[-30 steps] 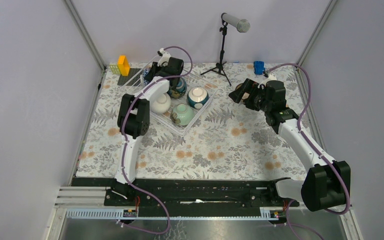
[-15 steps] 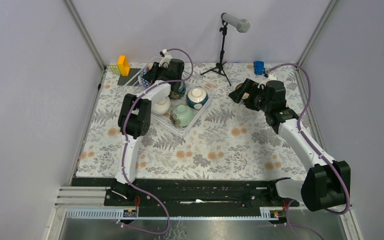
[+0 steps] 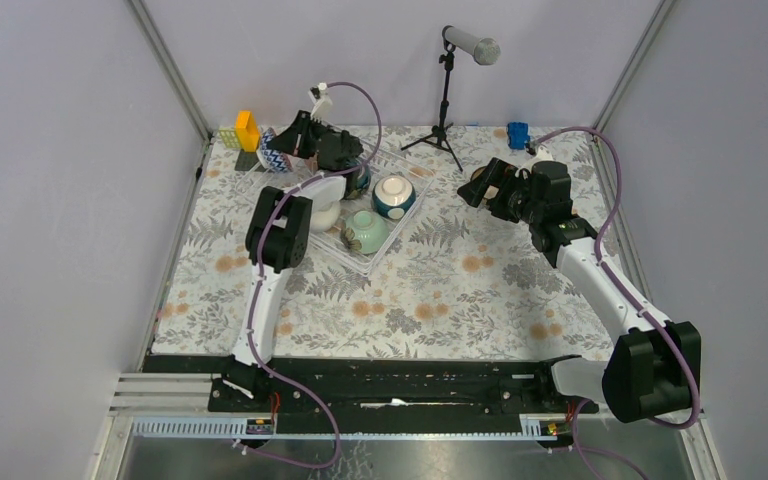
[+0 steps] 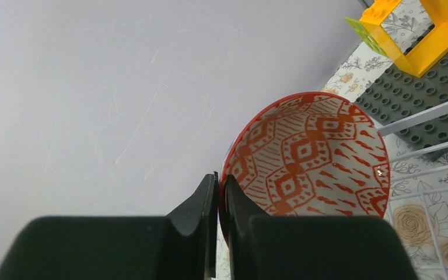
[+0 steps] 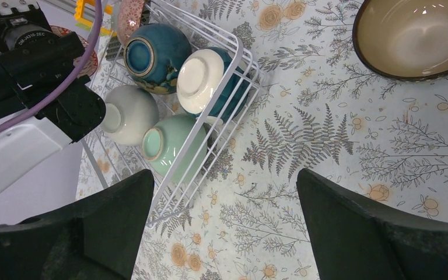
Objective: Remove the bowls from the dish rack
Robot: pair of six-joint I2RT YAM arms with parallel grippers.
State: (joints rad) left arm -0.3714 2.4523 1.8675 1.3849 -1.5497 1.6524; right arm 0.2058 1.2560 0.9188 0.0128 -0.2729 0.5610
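The left hand (image 4: 217,192), clamped on the red-patterned bowl (image 4: 315,157), has raised it out of the dish rack (image 5: 233,39), ready for setting down.

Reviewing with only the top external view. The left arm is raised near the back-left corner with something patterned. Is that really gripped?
Observer: Yes. The left wrist view shows the left gripper shut on the rim of the red-patterned bowl.
Operator: And the right gripper?
Observer: The right gripper is open and empty in its wrist view.
Operator: Anything near it?
Observer: A brown-rimmed bowl stands upright and empty on the table, outside the dish rack.
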